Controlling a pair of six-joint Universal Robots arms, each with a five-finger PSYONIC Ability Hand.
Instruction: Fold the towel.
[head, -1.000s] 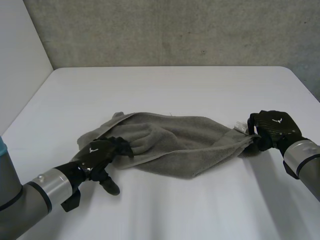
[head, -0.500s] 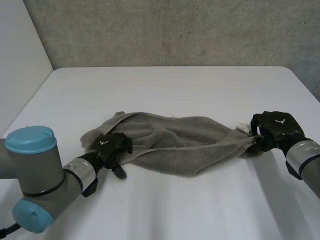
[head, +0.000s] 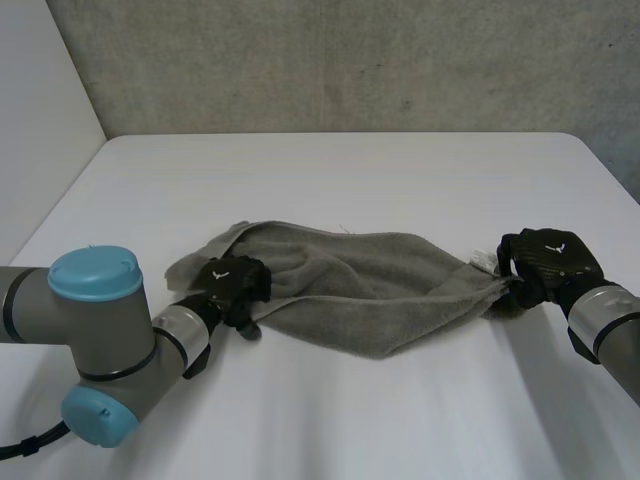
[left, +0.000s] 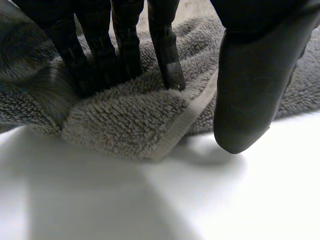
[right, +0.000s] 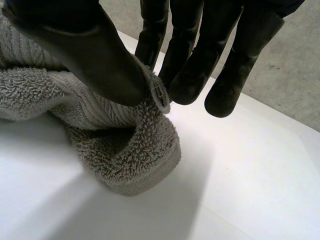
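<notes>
Grey towel (head: 370, 290) drawn out between two hands across the middle of the white table (head: 400, 180), bunched rather than flat.

White tabletop carries the cloth as a long, rumpled band running side to side, which I judge is a hold meant to pull it straight before any fold is made. The left arm (head: 95, 330) lies low over the near table edge, and the left hand (head: 235, 282) is set on the towel's left end. Its fingers (left: 167, 60) run fairly straight and press down into the pile, while the thumb (left: 255, 85) stands clear just past the hem, so that end looks pinned rather than gripped. The right hand (head: 548, 262) is at the towel's right end, thumb (right: 95, 55) and fingers (right: 187, 60) pinching the hemmed corner, with a small lump of cloth sagging onto the table below.
</notes>
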